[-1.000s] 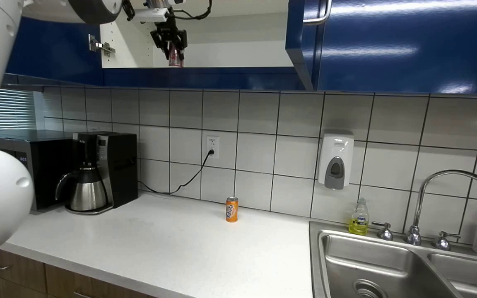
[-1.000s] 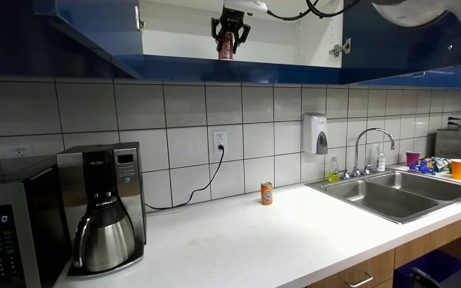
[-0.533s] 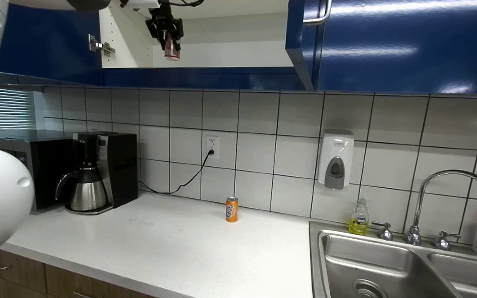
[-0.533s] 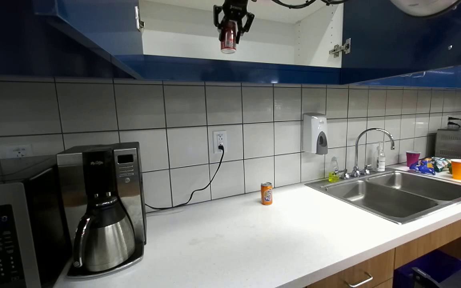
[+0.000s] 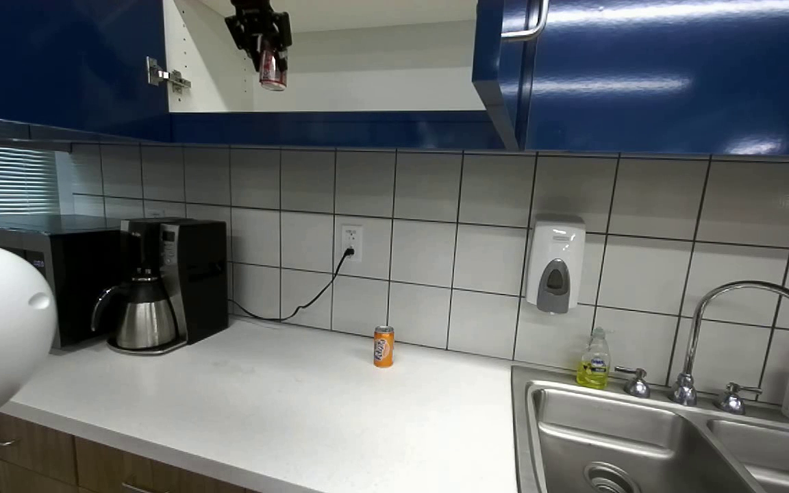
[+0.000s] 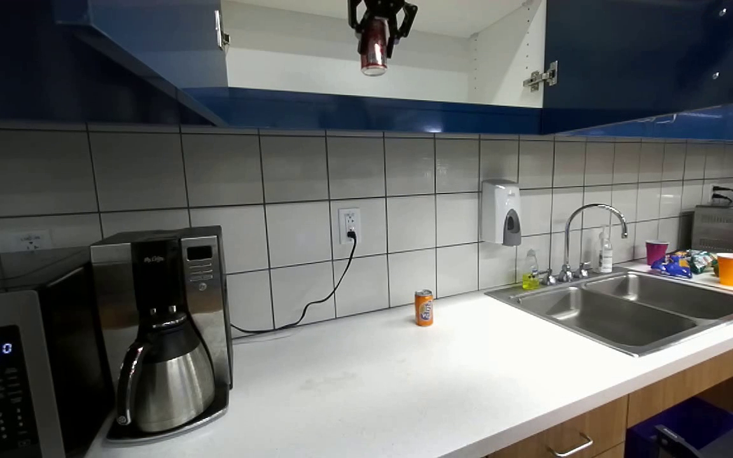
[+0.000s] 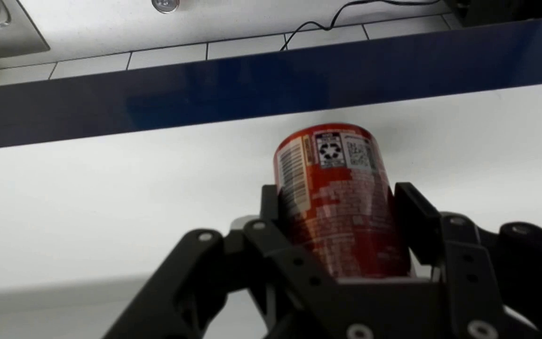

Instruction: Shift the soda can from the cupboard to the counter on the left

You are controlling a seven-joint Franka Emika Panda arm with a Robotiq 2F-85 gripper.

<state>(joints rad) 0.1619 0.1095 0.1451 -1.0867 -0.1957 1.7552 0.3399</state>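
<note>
The red soda can (image 5: 273, 77) is held in my gripper (image 5: 270, 60), slightly tilted, above the front edge of the open cupboard (image 5: 326, 129). In an exterior view the can (image 6: 374, 60) also hangs from the gripper (image 6: 376, 48), off the shelf. In the wrist view both fingers of the gripper (image 7: 339, 207) press on the sides of the can (image 7: 332, 183); its far end points toward the blue cupboard edge (image 7: 252, 89). The can's top is hidden between the fingers. The white counter (image 5: 264, 411) lies below; it also shows in an exterior view (image 6: 354, 388).
An orange can (image 5: 383, 347) stands on the counter near the tiled wall. A coffee maker (image 5: 203, 281) and microwave (image 6: 55, 318) stand at one end, a sink (image 5: 524, 438) at the other. Open blue cupboard doors (image 5: 59, 68) flank the shelf. A soap dispenser (image 5: 557, 263) hangs on the wall.
The gripper has lifted the red can off the shelf and drawn it outward from the cupboard. It moved up, leftward in an exterior view. The can is now tilted. The orange can stayed still.
</note>
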